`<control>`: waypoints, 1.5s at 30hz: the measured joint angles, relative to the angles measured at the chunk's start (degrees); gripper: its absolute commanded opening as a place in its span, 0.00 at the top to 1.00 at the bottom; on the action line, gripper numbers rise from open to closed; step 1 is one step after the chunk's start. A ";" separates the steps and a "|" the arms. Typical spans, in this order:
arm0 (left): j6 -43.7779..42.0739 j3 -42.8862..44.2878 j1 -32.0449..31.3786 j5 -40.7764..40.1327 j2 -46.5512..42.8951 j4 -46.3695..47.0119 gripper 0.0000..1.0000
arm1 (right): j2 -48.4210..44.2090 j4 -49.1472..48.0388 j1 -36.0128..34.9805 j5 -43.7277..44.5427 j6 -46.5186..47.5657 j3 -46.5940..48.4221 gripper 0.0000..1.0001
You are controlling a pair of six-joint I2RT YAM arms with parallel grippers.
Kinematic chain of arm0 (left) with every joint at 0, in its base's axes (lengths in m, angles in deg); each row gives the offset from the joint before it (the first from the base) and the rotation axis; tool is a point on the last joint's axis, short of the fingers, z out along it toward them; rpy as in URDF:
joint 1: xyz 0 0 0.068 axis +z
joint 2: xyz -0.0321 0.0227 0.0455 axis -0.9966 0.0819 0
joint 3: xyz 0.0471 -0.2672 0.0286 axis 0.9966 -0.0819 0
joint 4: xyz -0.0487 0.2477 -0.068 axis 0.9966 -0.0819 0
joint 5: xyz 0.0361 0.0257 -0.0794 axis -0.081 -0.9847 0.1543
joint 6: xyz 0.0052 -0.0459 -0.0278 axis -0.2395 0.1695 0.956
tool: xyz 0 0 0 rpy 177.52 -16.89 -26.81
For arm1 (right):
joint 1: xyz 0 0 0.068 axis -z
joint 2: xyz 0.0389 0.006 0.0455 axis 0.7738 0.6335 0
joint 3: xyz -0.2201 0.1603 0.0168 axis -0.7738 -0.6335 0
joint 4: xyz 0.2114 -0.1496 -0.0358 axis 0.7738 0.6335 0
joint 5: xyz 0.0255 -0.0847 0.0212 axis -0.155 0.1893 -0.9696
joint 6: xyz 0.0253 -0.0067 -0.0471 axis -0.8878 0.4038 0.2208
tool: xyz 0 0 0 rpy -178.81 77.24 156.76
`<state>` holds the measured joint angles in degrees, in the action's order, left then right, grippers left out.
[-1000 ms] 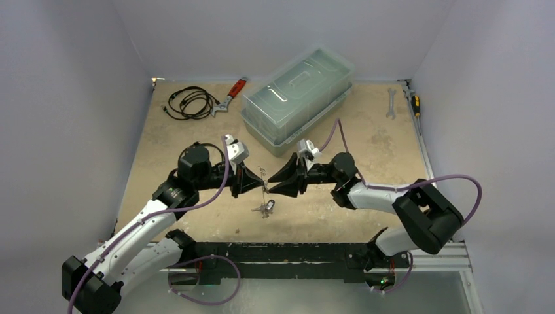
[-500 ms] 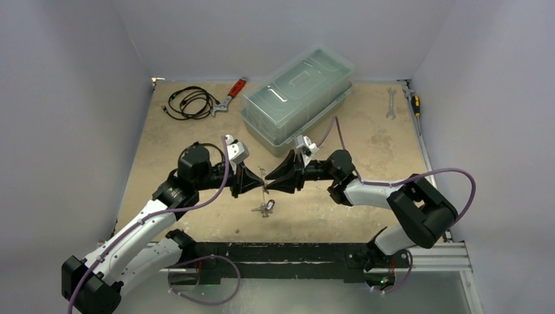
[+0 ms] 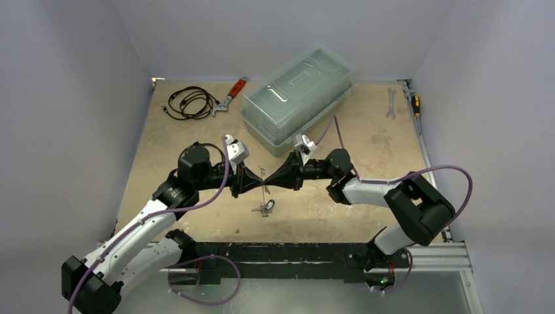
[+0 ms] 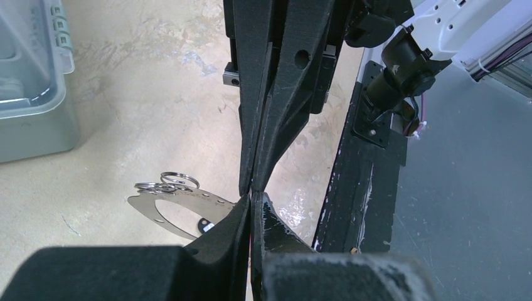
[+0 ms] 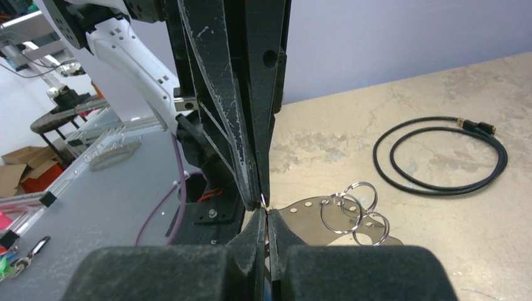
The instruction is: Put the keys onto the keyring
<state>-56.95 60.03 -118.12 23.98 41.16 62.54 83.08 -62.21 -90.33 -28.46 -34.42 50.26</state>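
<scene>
Midair, tip to tip: left gripper [image 3: 259, 181] and right gripper [image 3: 269, 182], both clamped on the edge of keyring [image 4: 179, 204], a flat holed metal oval. Rings [image 5: 348, 210] at its holes. Keys [image 3: 265, 209] bunched below tips over table [image 3: 366, 150]; hanging or lying, cannot tell.

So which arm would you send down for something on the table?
Left, probably. The left tool has stayed shut and could reopen; the right tool only just closed, seemingly anchoring. The rings are on the plate held between both.
</scene>
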 measured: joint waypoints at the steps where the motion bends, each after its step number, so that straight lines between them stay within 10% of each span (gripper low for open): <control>1: 0.00 0.00 -0.02 0.00 0.00 0.02 1.00 | 0.04 0.02 0.00 -0.02 -0.15 0.07 1.00; 6: 0.00 0.00 -0.09 -0.07 0.00 0.02 0.98 | 0.20 -0.24 0.02 -0.15 -0.61 0.13 1.00; 10: -0.04 0.00 -0.13 -0.39 0.00 0.04 0.72 | -0.87 2.91 0.02 0.57 0.92 0.26 1.00; 18: -0.13 0.00 -0.22 -3.37 -1.81 -0.13 0.50 | -11.08 29.20 -0.04 8.68 14.05 5.38 1.00; 30: -2.62 -0.28 -0.22 -7.41 -11.32 2.03 0.45 | -18.56 62.93 -7.17 31.15 30.80 14.60 1.00; 45: -12.17 2.12 -0.59 -6.16 -6.12 0.70 0.51 | -21.00 79.28 -18.91 50.77 35.95 21.49 1.00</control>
<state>-69.12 62.15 -118.71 17.82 35.04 63.24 62.07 17.07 -109.24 22.32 1.53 71.74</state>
